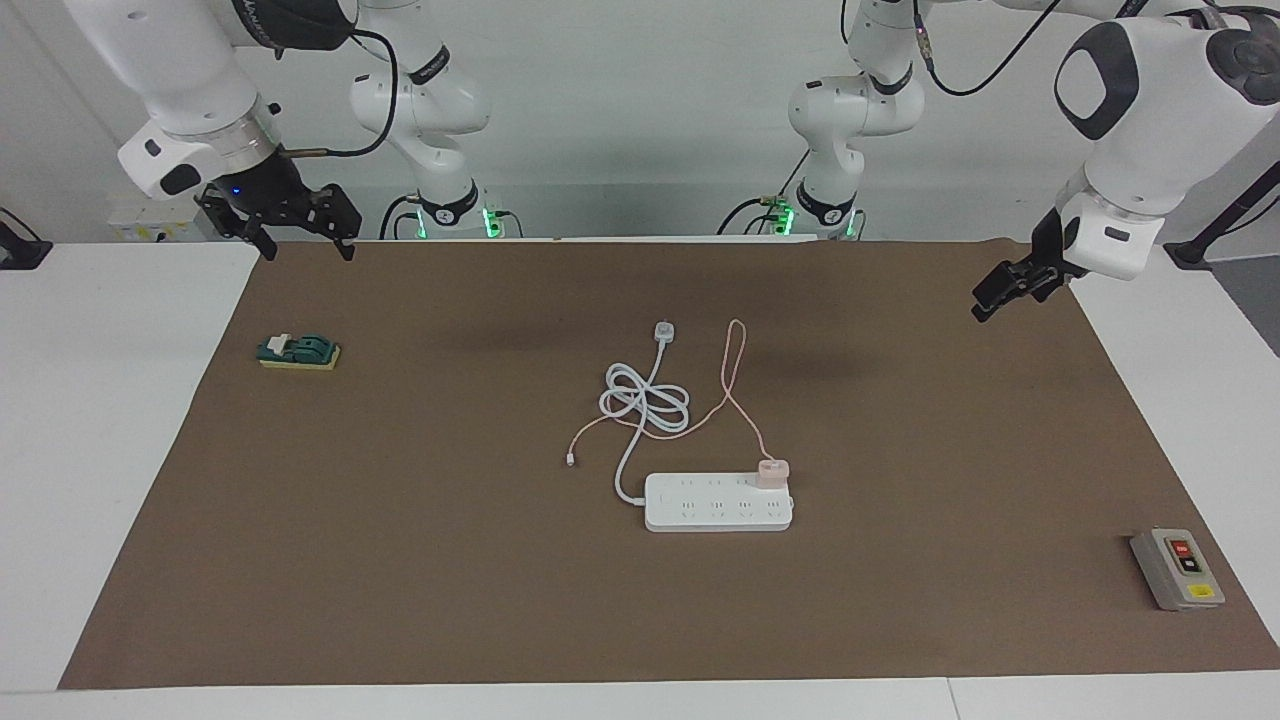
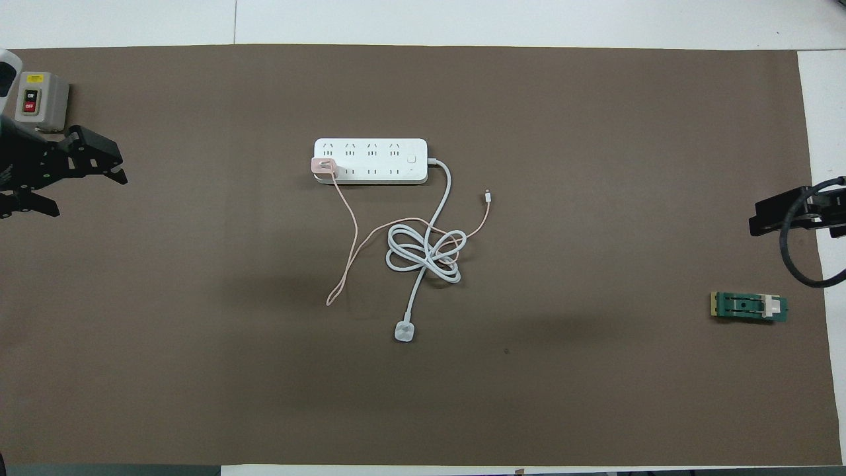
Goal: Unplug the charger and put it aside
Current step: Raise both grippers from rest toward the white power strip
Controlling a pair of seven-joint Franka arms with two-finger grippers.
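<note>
The charger [image 1: 773,472] [image 2: 323,166] is a small pale pink cube plugged into the end socket of the white power strip [image 1: 718,503] [image 2: 370,160] at mid-table. Its thin pink cable [image 1: 737,350] [image 2: 350,251] loops toward the robots and crosses the strip's coiled white cord [image 1: 645,402] [image 2: 423,251]. My left gripper [image 1: 995,293] [image 2: 91,194] hangs open and empty over the mat's edge at the left arm's end, well apart from the charger. Over the mat's edge at the right arm's end, my right gripper [image 1: 305,248] [image 2: 767,220] is open with nothing in it.
A brown mat [image 1: 400,560] [image 2: 595,99] covers the table. A grey ON/OFF switch box [image 1: 1177,568] [image 2: 41,100] stands at the left arm's end. A green knife switch [image 1: 298,352] [image 2: 749,307] lies at the right arm's end. The white plug [image 1: 665,331] [image 2: 404,331] lies nearer the robots than the strip.
</note>
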